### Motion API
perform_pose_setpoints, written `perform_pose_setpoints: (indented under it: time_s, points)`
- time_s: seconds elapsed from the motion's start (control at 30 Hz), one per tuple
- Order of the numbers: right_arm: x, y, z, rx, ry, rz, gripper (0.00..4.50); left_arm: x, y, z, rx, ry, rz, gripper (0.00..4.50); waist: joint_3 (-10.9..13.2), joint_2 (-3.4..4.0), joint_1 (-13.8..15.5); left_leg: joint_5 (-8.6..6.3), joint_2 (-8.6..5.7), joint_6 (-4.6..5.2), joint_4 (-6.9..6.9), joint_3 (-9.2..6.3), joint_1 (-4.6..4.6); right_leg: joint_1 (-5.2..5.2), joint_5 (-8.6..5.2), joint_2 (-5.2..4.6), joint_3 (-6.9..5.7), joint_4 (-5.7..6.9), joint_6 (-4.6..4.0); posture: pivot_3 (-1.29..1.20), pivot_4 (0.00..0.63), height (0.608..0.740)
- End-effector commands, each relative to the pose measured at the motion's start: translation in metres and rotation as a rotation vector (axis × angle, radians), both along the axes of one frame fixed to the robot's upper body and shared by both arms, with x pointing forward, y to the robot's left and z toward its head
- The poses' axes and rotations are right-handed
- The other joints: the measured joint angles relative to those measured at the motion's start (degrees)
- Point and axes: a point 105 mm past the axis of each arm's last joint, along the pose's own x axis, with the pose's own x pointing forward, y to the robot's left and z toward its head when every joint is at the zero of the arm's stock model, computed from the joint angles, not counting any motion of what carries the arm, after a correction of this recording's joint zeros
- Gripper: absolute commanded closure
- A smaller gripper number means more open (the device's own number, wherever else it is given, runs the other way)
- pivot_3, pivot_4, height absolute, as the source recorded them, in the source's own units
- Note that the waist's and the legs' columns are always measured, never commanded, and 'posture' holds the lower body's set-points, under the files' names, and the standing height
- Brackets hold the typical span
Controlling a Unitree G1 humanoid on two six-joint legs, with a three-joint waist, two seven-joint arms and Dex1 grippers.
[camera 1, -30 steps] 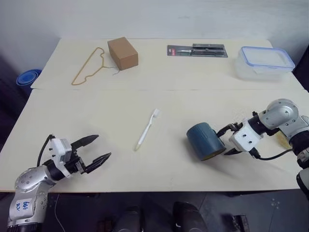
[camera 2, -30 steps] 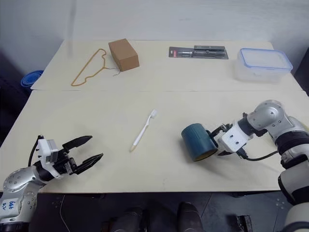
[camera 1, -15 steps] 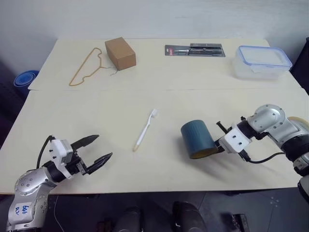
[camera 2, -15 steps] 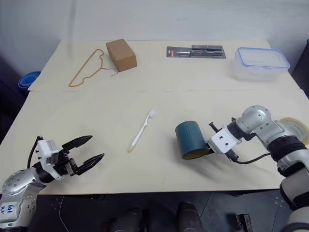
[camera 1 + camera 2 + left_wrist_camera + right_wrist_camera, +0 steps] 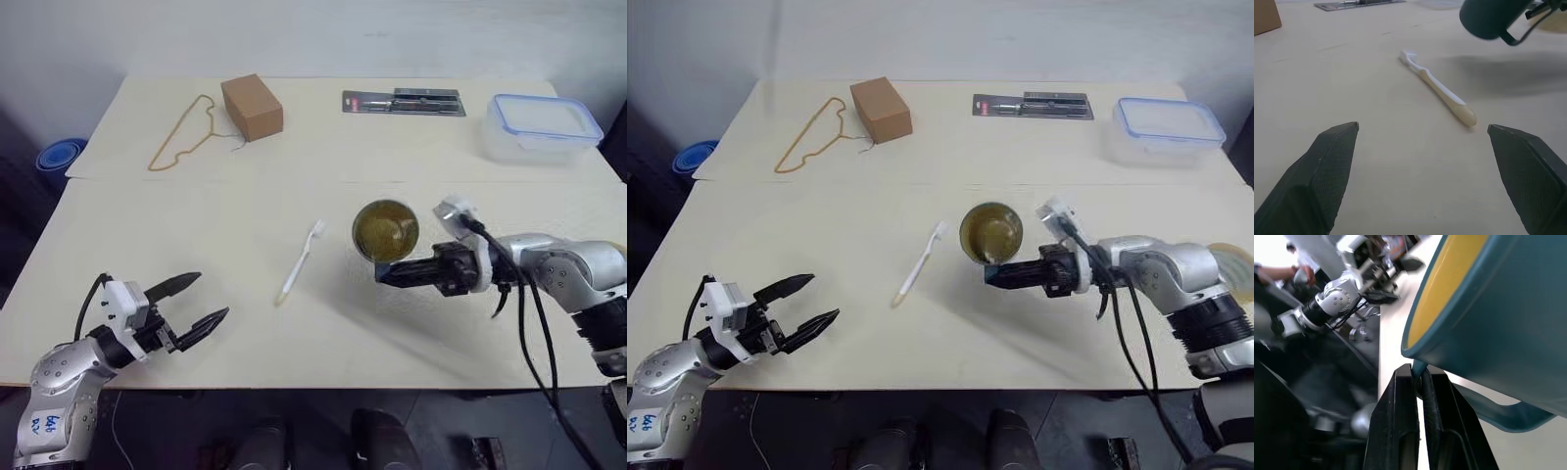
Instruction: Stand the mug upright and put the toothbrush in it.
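Observation:
The dark teal mug (image 5: pixel 386 230) hangs above the table's middle, its yellowish-olive inside facing up. My right gripper (image 5: pixel 382 274) is shut on the mug's handle (image 5: pixel 1498 417), reaching in from the right. The right wrist view shows its fingers (image 5: pixel 1400 421) pinched on the handle just under the rim. The white toothbrush (image 5: pixel 300 262) lies flat on the table just left of the mug, bristles at its far end. My left gripper (image 5: pixel 201 301) stands open near the front left edge, empty, with the toothbrush (image 5: pixel 1437 88) ahead of it.
Along the back lie a brown box (image 5: pixel 252 106), a tan clothes hanger (image 5: pixel 181 132), a packaged tool (image 5: pixel 404 102) and a clear blue-rimmed container (image 5: pixel 540 125). A tape roll (image 5: pixel 1232 262) sits at the right edge. A blue bowl (image 5: pixel 56 155) sits beyond the table's left side.
My right gripper shut on the mug's handle, rolled over and carried the mug up and to the left; the mug's mouth turned from sideways to upward. The left arm stayed still.

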Motion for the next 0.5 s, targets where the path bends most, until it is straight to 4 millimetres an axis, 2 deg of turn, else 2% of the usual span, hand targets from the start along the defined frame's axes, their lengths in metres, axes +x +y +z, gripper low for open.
perform_pose_setpoints:
  time_s: [0.03,0.17,0.23,0.37,0.5]
  points:
    - [0.010,0.006,0.006,0.008,0.123,-0.090,4.44,-0.002,-0.002,0.009,0.014,-0.036,-0.015,0.00,0.0,0.00,0.0,0.00,-0.01,0.00,0.00,0.00,-0.02,-0.02,0.00,0.00,-0.01,0.00,0.00,0.00,0.150,0.740]
    - [0.028,0.009,0.004,0.032,0.164,-0.203,4.44,-0.001,-0.001,0.010,0.014,-0.042,-0.013,0.00,0.0,0.00,0.2,0.01,-0.08,0.01,-0.02,0.00,-0.12,-0.11,0.00,0.04,-0.15,0.08,0.00,0.00,0.150,0.740]
    - [0.035,0.008,0.010,0.072,0.199,-0.243,4.44,-0.001,-0.001,0.010,0.013,-0.046,-0.009,0.00,0.0,0.00,0.2,0.03,-0.17,0.06,0.00,0.03,-0.19,-0.19,0.01,0.14,-0.41,0.17,0.02,0.00,0.150,0.740]
    - [0.034,-0.001,0.015,0.059,0.163,-0.257,3.39,0.000,-0.001,0.009,0.013,-0.046,-0.010,0.00,0.0,-0.03,0.4,0.11,-0.33,0.21,0.19,0.04,-0.72,-0.66,0.04,0.20,-0.45,0.47,0.07,0.00,0.150,0.740]
    - [0.027,-0.013,0.017,0.024,0.104,-0.237,1.89,0.000,0.001,0.009,0.013,-0.048,-0.007,0.00,0.0,-0.03,0.3,0.12,-0.34,0.23,0.18,0.14,-0.76,-0.76,0.04,0.23,-0.42,0.53,0.08,0.00,0.150,0.740]
